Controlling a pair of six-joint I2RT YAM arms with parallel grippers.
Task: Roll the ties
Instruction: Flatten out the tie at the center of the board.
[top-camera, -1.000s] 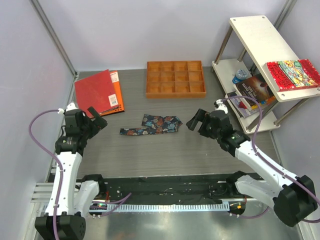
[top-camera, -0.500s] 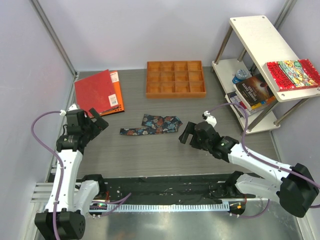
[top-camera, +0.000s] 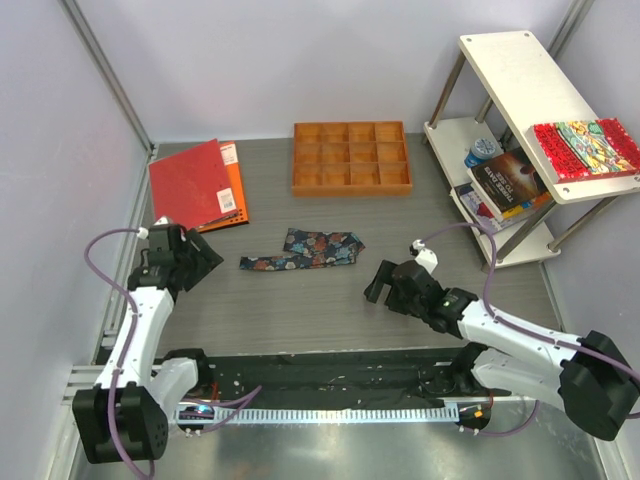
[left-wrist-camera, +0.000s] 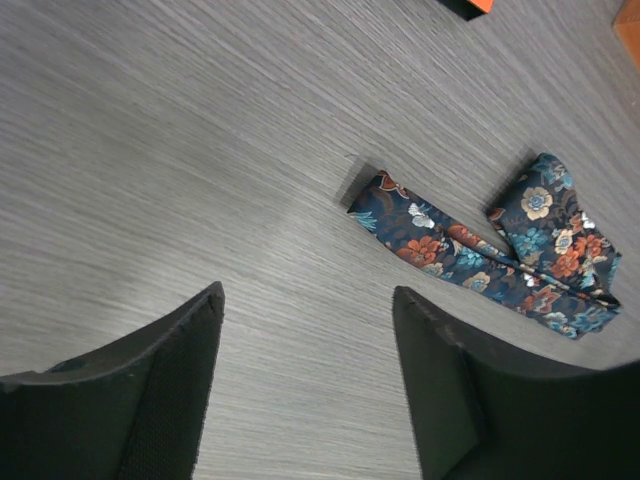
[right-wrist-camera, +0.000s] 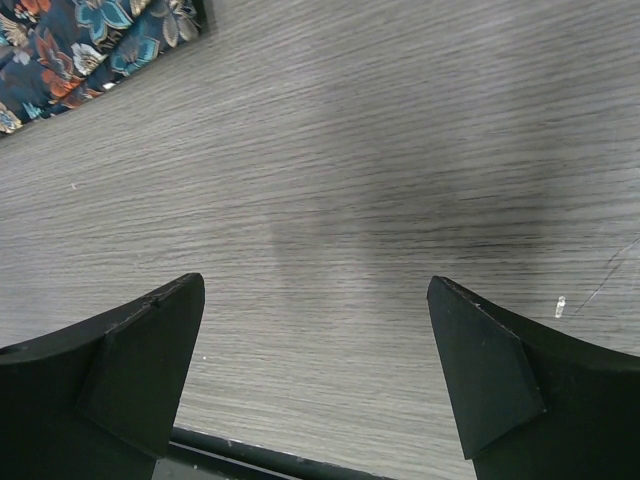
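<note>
Grey worktop (top-camera: 300, 310): tie (top-camera: 300, 250) lies crosswise, narrow end nearest the open left pincer (top-camera: 207, 257); right pincer (top-camera: 377, 285) open too.

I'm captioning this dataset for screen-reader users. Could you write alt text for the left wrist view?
A navy floral tie lies partly folded on a grey wood-grain table, right of centre, with nothing touching it. The left gripper hovers open at the bottom edge, its two black fingers spread with only bare table between them.
</note>
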